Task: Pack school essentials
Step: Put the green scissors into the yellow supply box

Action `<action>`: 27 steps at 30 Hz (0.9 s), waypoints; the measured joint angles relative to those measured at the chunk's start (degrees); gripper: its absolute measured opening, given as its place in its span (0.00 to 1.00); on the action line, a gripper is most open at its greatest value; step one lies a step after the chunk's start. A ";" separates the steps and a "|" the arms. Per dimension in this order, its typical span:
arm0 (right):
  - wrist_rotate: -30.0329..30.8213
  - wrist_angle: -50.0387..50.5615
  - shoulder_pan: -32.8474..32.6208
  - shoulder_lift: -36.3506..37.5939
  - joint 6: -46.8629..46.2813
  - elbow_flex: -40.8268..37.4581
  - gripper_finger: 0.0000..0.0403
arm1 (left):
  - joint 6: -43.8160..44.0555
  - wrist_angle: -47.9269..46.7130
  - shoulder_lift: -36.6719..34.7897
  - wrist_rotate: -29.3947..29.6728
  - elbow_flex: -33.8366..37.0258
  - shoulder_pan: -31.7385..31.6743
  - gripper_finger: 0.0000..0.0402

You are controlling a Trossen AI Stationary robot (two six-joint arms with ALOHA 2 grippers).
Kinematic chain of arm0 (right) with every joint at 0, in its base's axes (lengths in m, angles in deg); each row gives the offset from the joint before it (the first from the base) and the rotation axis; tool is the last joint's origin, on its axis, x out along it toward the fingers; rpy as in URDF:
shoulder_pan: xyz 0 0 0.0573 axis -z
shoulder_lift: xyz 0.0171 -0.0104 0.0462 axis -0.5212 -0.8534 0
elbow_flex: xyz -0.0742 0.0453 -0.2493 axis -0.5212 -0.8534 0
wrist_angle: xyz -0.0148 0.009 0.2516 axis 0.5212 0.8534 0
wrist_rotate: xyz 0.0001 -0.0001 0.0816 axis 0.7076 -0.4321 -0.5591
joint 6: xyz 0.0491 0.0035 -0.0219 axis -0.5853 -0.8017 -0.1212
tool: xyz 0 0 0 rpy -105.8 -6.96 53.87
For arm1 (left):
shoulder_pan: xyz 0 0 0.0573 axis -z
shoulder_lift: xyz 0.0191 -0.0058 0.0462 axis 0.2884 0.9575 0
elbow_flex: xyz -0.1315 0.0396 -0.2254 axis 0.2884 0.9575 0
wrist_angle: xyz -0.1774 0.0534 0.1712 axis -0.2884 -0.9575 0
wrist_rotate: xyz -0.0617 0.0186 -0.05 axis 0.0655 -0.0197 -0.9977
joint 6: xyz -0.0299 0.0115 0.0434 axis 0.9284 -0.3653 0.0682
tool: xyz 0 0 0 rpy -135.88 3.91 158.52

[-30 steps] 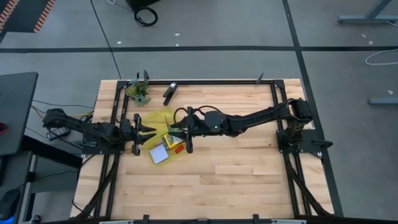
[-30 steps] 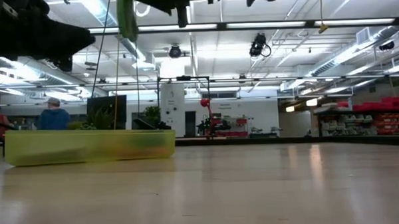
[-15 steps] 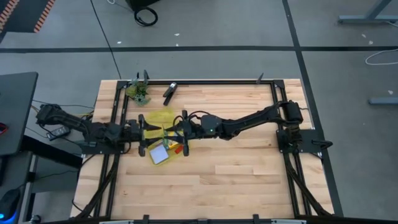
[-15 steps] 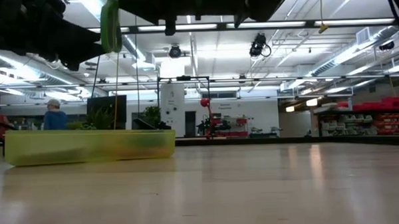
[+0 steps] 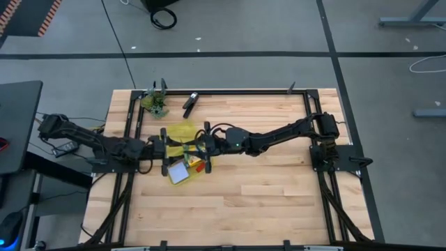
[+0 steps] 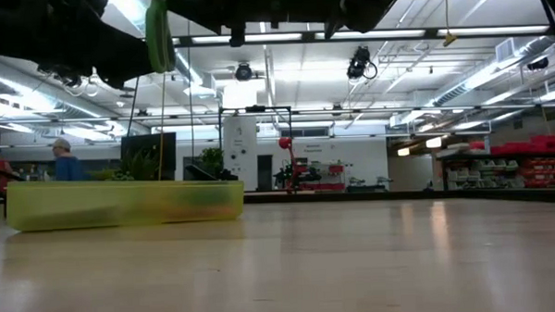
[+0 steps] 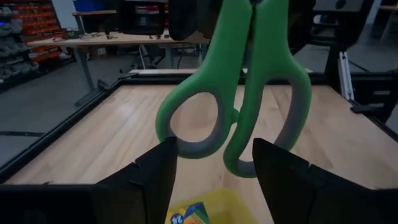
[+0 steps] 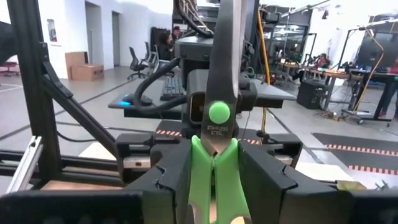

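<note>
We see two dark jointed arms | black cables looping along them | matte black angular fingers [image 7: 281, 174] | bases bolted on black frame rails

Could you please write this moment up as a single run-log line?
right gripper: shut on green-handled scissors | left gripper: open at handles | yellow tray: below | status: scissors not yet packed

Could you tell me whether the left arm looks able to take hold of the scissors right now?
Probably yes: the left gripper is open, with the scissors hanging just ahead, held by the right gripper.
</note>
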 joint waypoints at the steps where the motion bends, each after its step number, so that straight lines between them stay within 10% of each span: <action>1: 0.01 -0.14 0.03 0.00 0.01 0.01 0.32 | -0.24 1.05 0.87 -0.04 -0.18 -0.21 0.54; 27: 0.23 -1.58 -0.12 0.00 0.85 0.02 0.32 | -4.55 12.86 6.32 -2.86 -0.19 -0.56 0.43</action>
